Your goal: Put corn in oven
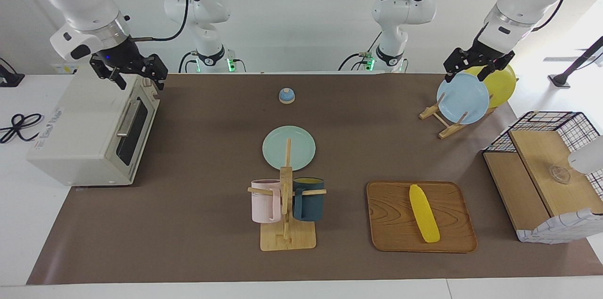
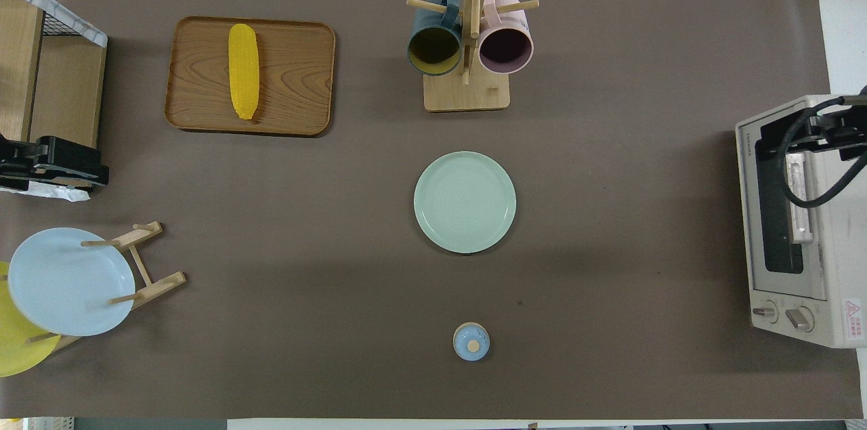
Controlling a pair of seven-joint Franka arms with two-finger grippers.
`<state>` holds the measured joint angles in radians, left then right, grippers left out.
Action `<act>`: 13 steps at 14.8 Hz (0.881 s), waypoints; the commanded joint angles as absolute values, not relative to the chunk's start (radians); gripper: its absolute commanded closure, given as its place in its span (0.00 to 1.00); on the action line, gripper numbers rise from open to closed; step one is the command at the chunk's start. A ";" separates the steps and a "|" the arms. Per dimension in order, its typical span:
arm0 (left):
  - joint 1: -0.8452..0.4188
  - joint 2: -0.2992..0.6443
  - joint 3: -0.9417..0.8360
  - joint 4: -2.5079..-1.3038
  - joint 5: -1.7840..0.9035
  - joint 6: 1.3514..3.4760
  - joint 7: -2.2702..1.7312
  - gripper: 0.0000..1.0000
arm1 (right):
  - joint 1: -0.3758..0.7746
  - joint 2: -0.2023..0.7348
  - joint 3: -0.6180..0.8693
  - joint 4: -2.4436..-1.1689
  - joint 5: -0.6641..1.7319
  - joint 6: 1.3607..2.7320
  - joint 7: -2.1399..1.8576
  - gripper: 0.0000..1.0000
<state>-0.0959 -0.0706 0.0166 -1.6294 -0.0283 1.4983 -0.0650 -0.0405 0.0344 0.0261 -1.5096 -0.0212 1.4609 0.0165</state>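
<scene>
A brown mat (image 1: 212, 223) covers a white table (image 1: 28, 252) set against a white wall. The corn (image 1: 424, 213) lies flat on a wooden tray (image 1: 391, 223) toward the left arm's end, well apart from the oven (image 1: 85, 134), which sits door shut at the right arm's end, half off the mat. The right gripper (image 1: 136, 73) hangs over the oven's top, jaws wide and holding nothing. The left gripper (image 1: 476, 61) hangs near a plate rack (image 1: 443, 122) carrying a blue plate (image 1: 464, 99) and a yellow plate (image 1: 501, 84), its jaws likewise wide and holding nothing. Mid-table lie a green plate (image 1: 297, 146) and, nearer the robots, a small blue bell (image 1: 286, 95); farther out stands a mug tree (image 1: 286, 205) with a pink mug (image 1: 264, 200) and a dark mug (image 1: 309, 200). A wire-and-wood basket (image 1: 546, 172) sits at the mat's edge beside the tray. A black cable (image 1: 19, 125) lies on the table beside the oven.
</scene>
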 commanded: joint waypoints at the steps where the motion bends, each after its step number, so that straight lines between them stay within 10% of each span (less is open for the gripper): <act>1: -0.092 -0.097 0.011 -1.654 -0.020 1.516 -0.071 0.00 | -0.052 0.018 0.032 -1.531 0.002 1.486 0.011 0.00; 11: -0.094 -0.094 0.011 -1.658 -0.032 1.565 -0.077 0.00 | -0.061 -0.080 0.031 -1.765 0.011 1.653 -0.003 0.04; 13: -0.094 -0.062 0.011 -1.654 -0.060 1.597 -0.072 0.00 | -0.090 -0.123 0.031 -1.869 0.014 1.724 -0.067 0.80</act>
<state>-0.0960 -0.0709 0.0156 -1.6302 -0.0358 1.5455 -0.0651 -0.0478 -0.0306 0.0251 -1.7124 -0.0201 1.6376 0.0037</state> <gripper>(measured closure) 0.000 0.048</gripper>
